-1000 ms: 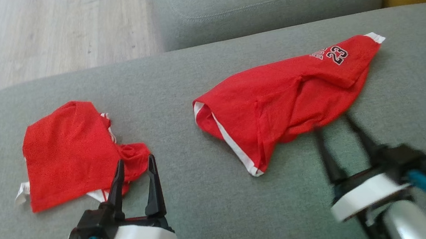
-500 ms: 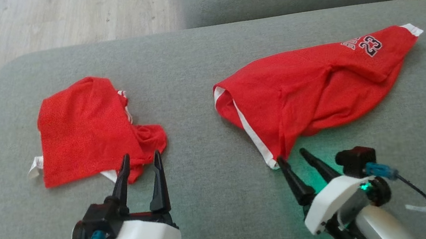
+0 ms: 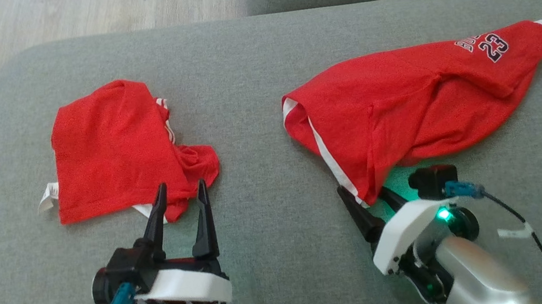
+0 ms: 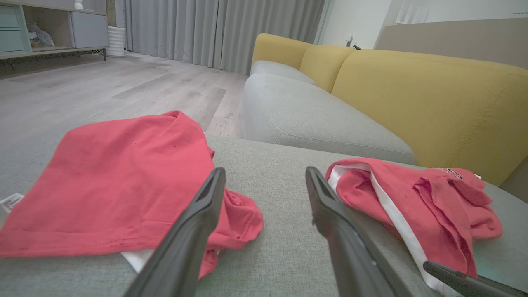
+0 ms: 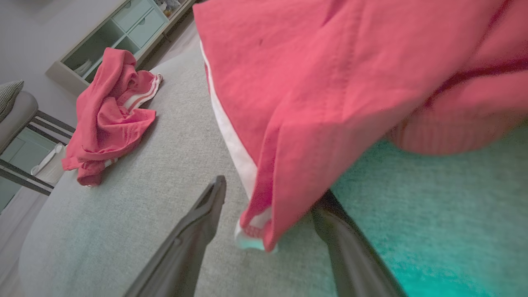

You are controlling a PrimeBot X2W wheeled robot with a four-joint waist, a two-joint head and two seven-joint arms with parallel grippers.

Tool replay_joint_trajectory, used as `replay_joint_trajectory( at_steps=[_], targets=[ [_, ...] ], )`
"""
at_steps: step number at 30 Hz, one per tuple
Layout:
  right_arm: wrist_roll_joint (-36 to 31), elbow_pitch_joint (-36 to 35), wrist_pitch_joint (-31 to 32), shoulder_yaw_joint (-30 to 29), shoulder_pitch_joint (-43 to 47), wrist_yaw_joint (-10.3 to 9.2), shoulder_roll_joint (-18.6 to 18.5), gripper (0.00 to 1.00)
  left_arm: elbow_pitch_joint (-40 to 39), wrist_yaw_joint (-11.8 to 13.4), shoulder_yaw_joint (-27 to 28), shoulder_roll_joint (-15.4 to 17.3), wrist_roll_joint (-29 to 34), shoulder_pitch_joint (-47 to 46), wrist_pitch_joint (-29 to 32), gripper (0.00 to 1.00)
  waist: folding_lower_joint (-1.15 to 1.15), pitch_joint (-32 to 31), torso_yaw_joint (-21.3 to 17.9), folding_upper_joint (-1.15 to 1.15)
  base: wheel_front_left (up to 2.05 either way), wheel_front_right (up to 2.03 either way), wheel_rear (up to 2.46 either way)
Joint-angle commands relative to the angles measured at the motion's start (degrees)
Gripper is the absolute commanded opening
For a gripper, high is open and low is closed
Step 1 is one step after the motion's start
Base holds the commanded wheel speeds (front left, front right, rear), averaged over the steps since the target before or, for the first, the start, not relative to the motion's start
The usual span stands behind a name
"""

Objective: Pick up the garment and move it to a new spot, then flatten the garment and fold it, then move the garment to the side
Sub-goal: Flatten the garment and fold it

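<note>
While it lies rumpled on the right half of the grey sofa cushion [image 3: 247, 60], the numbered red garment [image 3: 417, 99] has its white-trimmed lower corner between the spread fingers of the right hand [image 3: 363, 194]. One finger seems tucked under the cloth, with nothing pinched. The left hand [image 3: 180, 185], also spread, has its tips at the edge of the other red garment [image 3: 107, 154].

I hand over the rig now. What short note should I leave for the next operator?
Left gripper: open, empty, at the near edge of the left red garment.
Right gripper: open, astride the near white-trimmed corner of the right red garment, not closed on it.
Both lie rumpled on the grey cushion.
Done: nothing evident. Left: grasp, move, flatten, fold, set aside.
</note>
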Motion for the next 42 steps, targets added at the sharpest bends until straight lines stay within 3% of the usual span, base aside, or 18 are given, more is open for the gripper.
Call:
replay_joint_trajectory(
  at_steps=[1, 2, 3, 4, 9, 14, 18, 23, 31, 36, 42],
  targets=[
    [1.3, 0.4, -0.8, 2.0, -1.9, -0.04, 0.2, 1.00, -2.0, 0.2, 1.3, 0.1, -0.1, -2.8, -0.5, 1.00, -0.01, 0.5, 0.2, 0.00, 0.00, 0.00, 0.00],
    [1.7, 1.1, -1.1, 2.5, -2.4, -0.04, 0.2, 0.67, -2.0, 0.2, 1.3, 0.1, -0.1, -2.9, -0.5, 1.00, -0.01, 0.6, 0.2, 0.00, 0.00, 0.00, 0.00],
    [2.1, 1.7, -1.5, 3.0, -2.9, -0.04, 0.2, 0.04, -2.0, 0.3, 1.3, 0.1, -0.1, -3.0, -0.5, 1.00, -0.01, 0.7, 0.2, 0.00, 0.00, 0.00, 0.00],
    [2.5, 2.2, -2.1, 3.5, -3.3, -0.04, 0.2, 0.00, -1.9, 0.3, 1.4, 0.1, -0.1, -3.1, -0.5, 1.00, -0.01, 0.8, 0.1, 0.00, 0.00, 0.00, 0.00],
    [3.1, 4.4, -6.3, 3.4, -4.4, -0.04, 0.2, 0.00, -1.6, 0.5, 2.5, 0.1, 0.2, -3.0, -0.5, 1.00, -0.01, 0.1, -1.5, 0.00, 0.00, 0.00, 0.00],
    [0.5, 6.5, -9.2, -1.0, -4.2, -0.04, -0.1, 0.00, -1.8, 0.4, 3.8, 0.1, 0.3, -2.1, -0.5, 1.00, -0.01, -1.7, -5.1, 0.00, 0.00, 0.00, 0.00],
    [-1.7, 5.2, -9.8, -5.6, -3.0, -0.04, -3.1, 0.00, -2.1, 0.4, 4.3, 0.1, 0.1, -1.3, -0.5, 1.00, -0.01, -2.9, -8.0, 0.00, 0.00, 0.00, 0.00],
    [-3.6, 2.1, -8.4, -11.4, -1.4, -0.04, -7.4, 0.00, -2.5, 0.6, 4.3, 0.1, -0.3, -0.7, -0.5, 1.00, -0.01, -3.9, -10.8, 0.00, 0.00, 0.00, 0.00],
    [-11.0, -4.6, -0.4, -26.7, 2.6, -0.04, -12.6, 0.00, -2.4, 0.5, 3.8, 0.1, -0.3, -0.7, -0.5, 1.00, -0.01, -4.1, -13.7, 0.00, 0.00, 0.00, 0.00],
    [-16.4, -11.3, 4.1, -32.9, 4.6, -0.04, -10.4, 0.00, -2.3, 0.5, 3.4, 0.1, -0.6, -0.9, -0.5, 1.00, -0.01, -3.9, -13.6, 0.00, 0.00, 0.00, 0.00],
    [-18.7, -24.0, 7.9, -32.4, 6.3, -0.04, -6.3, 0.00, -1.6, 0.4, 3.1, 0.1, -0.9, -0.8, -0.5, 1.00, -0.01, -4.6, -12.6, 0.00, 0.00, 0.00, 0.00]
  ],
)
